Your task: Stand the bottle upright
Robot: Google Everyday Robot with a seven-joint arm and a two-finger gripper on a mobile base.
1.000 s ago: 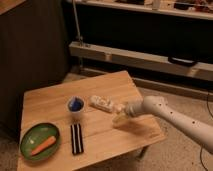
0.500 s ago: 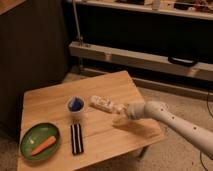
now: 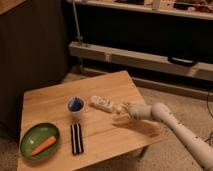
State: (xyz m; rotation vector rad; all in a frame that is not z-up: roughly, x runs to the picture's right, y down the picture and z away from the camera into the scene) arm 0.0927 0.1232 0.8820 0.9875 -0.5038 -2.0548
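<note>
Camera view gave me the wooden table [image 3: 111,86] from above and a little to one side. Taking the table's middle as the clock's centre, a green plate [image 3: 31,135] sat at about 8 o'clock with a carrot [image 3: 43,145] lying in it. Just right of the plate, near 7 o'clock, lay a dark flat strip [image 3: 76,138] with two pale stripes down its length. Above that stood the blue cup [image 3: 75,105], upright. The bottle [image 3: 102,104] lay on its side just right of the cup, close to the table's centre, with its long axis running from 10 o'clock to 4 o'clock.

The gripper [image 3: 121,111] was low over the tabletop at the bottle's right end, very close to it. It was open, but I could not tell whether it was touching the bottle. The pale arm [image 3: 170,122] came in from the lower right corner, around 4 o'clock. It bent clearly at a joint near the table's right edge, sloping down toward the wrist.
</note>
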